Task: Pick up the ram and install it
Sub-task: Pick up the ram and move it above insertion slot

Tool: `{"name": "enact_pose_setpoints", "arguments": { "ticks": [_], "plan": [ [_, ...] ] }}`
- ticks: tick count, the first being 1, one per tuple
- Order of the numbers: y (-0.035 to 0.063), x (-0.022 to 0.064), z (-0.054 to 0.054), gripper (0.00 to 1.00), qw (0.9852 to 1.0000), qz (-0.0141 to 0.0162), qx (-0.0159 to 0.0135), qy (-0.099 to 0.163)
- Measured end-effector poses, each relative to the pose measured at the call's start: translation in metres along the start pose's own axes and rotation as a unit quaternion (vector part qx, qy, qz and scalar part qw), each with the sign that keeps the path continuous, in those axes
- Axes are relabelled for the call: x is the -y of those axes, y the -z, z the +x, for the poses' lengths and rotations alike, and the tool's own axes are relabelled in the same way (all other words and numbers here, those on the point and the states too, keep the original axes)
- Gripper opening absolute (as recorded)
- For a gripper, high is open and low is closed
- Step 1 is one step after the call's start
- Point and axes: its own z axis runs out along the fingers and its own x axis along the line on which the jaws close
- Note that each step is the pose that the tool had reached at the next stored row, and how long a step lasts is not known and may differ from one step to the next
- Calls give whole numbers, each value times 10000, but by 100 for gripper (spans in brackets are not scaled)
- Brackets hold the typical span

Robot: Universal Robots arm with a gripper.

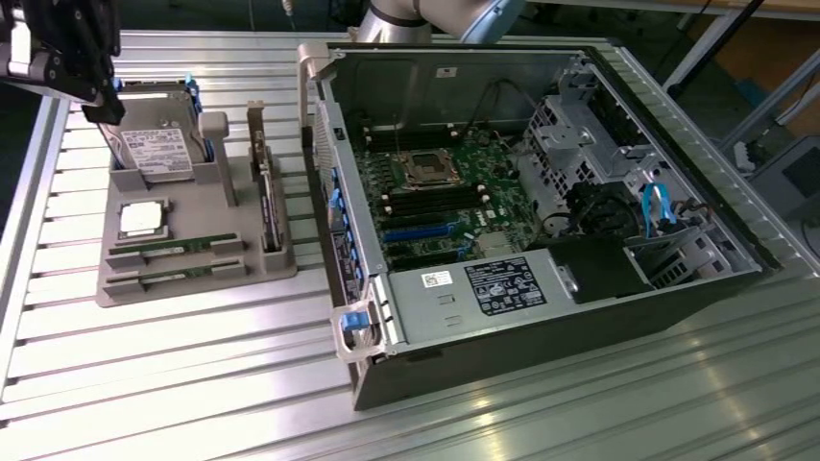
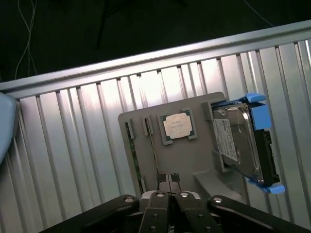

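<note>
Two ram sticks (image 1: 173, 248) lie in slots at the near end of the grey parts tray (image 1: 192, 288), the second ram stick (image 1: 173, 274) just in front of the first. In the wrist view one ram stick (image 2: 135, 162) shows edge-on as a thin green strip on the tray (image 2: 189, 155). My gripper (image 1: 106, 110) hangs high over the tray's near part, by the ram sticks. In the wrist view the gripper (image 2: 168, 178) is shut with its fingers together and nothing held.
The tray also holds a silver processor chip (image 1: 141, 219), (image 2: 177, 126), a blue-framed hard drive (image 2: 243, 141) and an upright card with a metal bracket (image 1: 265, 192). An open computer case (image 1: 539, 221) lies at the exterior view's right, with its motherboard (image 1: 429, 197) exposed.
</note>
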Motion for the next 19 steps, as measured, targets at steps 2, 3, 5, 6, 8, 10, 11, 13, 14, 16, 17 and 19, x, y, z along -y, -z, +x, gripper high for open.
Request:
{"name": "enact_pose_setpoints", "arguments": {
  "ticks": [2, 3, 5, 6, 8, 10, 11, 13, 14, 16, 17, 19],
  "plan": [
    [-1, 0, 0, 10, 9998, -3, -8, 183],
    [-2, 0, 0, 10, 9996, -5, -12, 280],
    [-4, 0, 0, 10, 9986, -10, -23, 528],
    [-4, 0, 0, 10, 9981, -11, -27, 614],
    [-4, 0, 0, 10, 9976, -13, -31, 695],
    [-4, 0, 0, 10, 9976, -13, -31, 696],
    [-4, 0, 0, 10, 9976, -13, -31, 696],
    [-5, 0, -1, 10, 9976, -8, -31, 697],
    [-5, -1, -2, 10, 9976, -1, -32, 698],
    [-3, -2, -3, 10, 9975, 26, -35, 705],
    [-4, -2, -3, 10, 9973, 85, -31, 723],
    [-4, -2, -3, 10, 9973, 88, -31, 724]
  ]
}}
